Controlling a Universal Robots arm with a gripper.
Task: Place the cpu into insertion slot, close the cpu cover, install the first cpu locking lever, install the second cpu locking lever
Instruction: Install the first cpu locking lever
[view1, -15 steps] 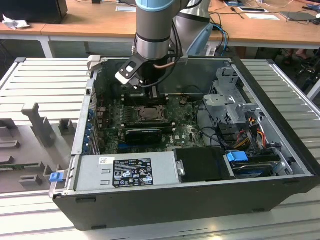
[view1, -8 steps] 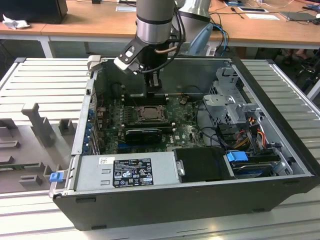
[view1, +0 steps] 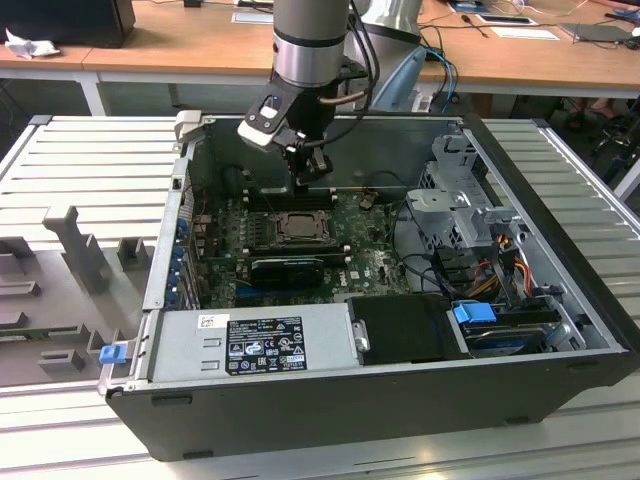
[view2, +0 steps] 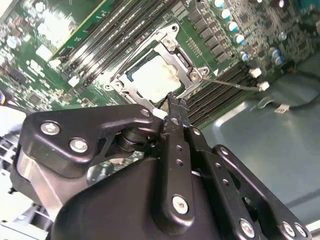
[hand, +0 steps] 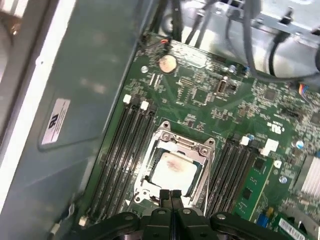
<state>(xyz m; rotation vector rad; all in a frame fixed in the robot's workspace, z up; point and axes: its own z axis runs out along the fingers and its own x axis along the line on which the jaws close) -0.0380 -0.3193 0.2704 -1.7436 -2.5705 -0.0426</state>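
Inside, an open computer case (view1: 400, 395) lay on its side with the green motherboard (view1: 370, 255) exposed — the arm's gripper (view1: 312, 172) hung straight down over the middle of the board. The cpu cover (hand: 183, 144), a silvery frame, lay flat over the insertion slot (hand: 145, 186), and long black memory slots (hand: 127, 150) ran along both flanks. Through the frame's square opening showed the cpu (hand: 172, 170), pale, flat and seated level, with a faint pinkish mark on its face. In both wrist views the black fingers (view2: 176, 130) were pressed together with nothing between them, their tips at the near edge of the cover — whether they touched the metal could not be told. The chip lay just beyond and below those tips, in line with the way the fingers pointed. A thin metal rod (view2: 230, 82) stuck out from one corner of the socket, across the memory slots.
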